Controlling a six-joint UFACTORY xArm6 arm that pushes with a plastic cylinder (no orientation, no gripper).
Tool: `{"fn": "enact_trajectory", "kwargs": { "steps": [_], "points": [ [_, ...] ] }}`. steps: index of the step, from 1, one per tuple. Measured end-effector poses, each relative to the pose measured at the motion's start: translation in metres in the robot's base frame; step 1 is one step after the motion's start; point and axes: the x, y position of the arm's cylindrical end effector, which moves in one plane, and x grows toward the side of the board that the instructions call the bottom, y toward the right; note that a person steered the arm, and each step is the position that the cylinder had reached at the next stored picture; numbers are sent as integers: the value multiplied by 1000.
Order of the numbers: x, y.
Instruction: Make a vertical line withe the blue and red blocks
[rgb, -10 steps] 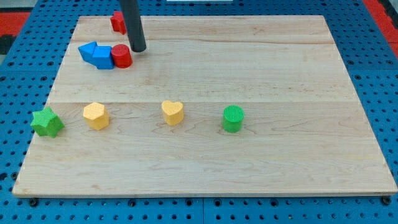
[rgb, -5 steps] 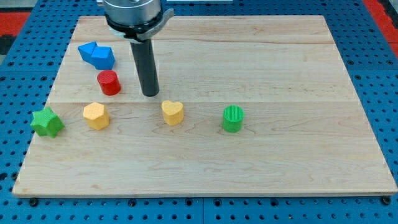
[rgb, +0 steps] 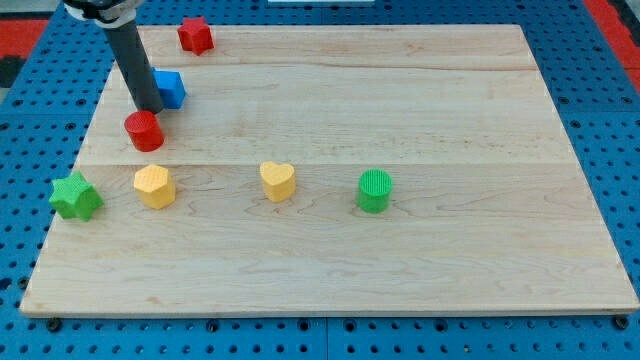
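Observation:
My tip (rgb: 148, 106) stands at the view's upper left, just above the red cylinder (rgb: 143, 131) and touching or nearly touching it. A blue block (rgb: 169, 88) lies right behind the rod, partly hidden by it; a second blue block cannot be made out. A red star (rgb: 195, 35) sits at the board's top edge, up and to the right of the blue block.
A green star (rgb: 76, 196) lies at the left edge. A yellow block (rgb: 154, 186), a yellow heart (rgb: 278, 181) and a green cylinder (rgb: 375, 190) form a row across the middle of the wooden board (rgb: 450, 120).
The rod moved from the board's middle to the upper left. The red cylinder shifted left and slightly up. The blue blocks are now partly hidden behind the rod.

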Motion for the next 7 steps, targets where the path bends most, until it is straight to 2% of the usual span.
{"fn": "enact_trajectory", "kwargs": {
  "steps": [2,3,4,5,6,7],
  "points": [
    [-32,-9],
    [-35,-46],
    [-57,-39],
    [-76,1],
    [-83,13],
    [-63,-62]
  ]
}}
